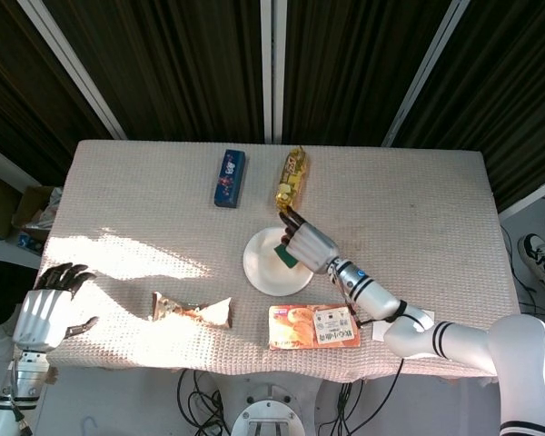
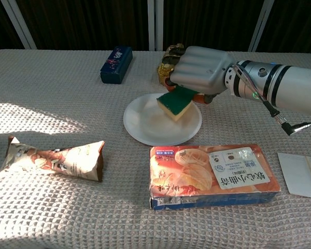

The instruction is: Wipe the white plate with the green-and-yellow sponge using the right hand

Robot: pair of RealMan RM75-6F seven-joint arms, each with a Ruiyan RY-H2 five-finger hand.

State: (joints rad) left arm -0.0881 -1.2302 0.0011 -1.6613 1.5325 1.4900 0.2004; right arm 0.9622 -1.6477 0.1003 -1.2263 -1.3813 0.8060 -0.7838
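Right robot hand [image 2: 201, 68] holds sponge [image 2: 176, 101] over white plate [image 2: 145, 129].

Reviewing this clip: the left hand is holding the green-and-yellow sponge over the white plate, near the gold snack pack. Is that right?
Not quite: the right hand grips the green-and-yellow sponge over the white plate, as the chest view shows. The left hand holds nothing.

The grey right hand [image 2: 201, 68] covers the back of the green-and-yellow sponge [image 2: 177, 101], the far right rim of the round white plate [image 2: 145, 124] and most of the gold-wrapped packet [image 2: 166, 68] beyond the plate. Right of the plate, the white paper sheet [image 2: 300, 174] runs off the chest view's edge. Print on the dark blue box [image 1: 229, 177] left of the packet is too small to read.
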